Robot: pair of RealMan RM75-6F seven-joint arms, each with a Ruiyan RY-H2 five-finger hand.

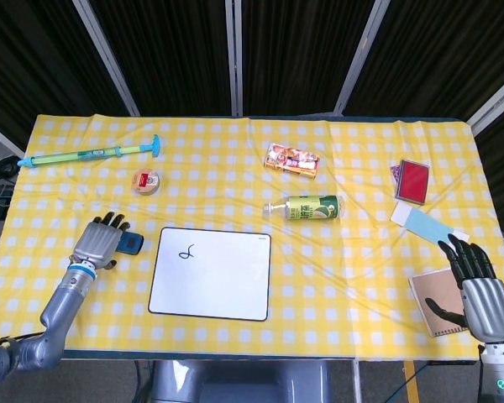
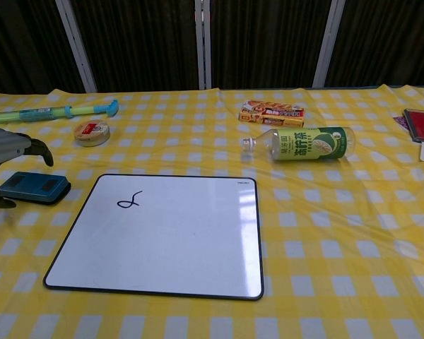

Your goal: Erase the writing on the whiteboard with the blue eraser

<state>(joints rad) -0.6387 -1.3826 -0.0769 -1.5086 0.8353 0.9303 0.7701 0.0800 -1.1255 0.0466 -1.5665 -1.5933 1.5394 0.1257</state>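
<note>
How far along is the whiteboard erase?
Early. Done: nothing wiped; the black squiggle is intact on the whiteboard. In hand: the left hand is over the blue eraser, fingers spread around it, no grip visible yet; the eraser lies flat on the cloth left of the board. The right hand is open at the right edge. Left: grasp, carry to the board, wipe.

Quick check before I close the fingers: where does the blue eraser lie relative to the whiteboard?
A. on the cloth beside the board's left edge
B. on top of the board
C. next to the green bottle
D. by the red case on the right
A: the blue eraser lies on the cloth just left of the whiteboard, under the left hand.
</note>
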